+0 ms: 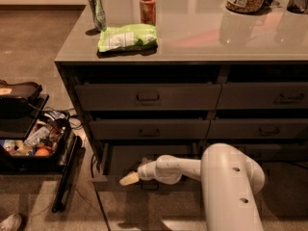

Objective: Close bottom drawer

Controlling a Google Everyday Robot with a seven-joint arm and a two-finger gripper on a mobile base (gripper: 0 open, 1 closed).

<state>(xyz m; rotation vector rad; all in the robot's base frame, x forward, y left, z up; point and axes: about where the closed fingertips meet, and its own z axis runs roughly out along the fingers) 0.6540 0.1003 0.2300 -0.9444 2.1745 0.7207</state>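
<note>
Pincer [129, 178] is hanging right at the front edge of the bottom drawer [108, 181], which is sticking out below the worktop [202, 37]. It's spread fully open. Closing is looking like pushing straight back into the cabinet.

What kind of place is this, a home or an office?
Probably an office break area or kitchenette: a counter with rows of drawers, a chip bag and a red drink can on top, and carpet on the floor. The end effector is at the front of the open bottom drawer.
</note>
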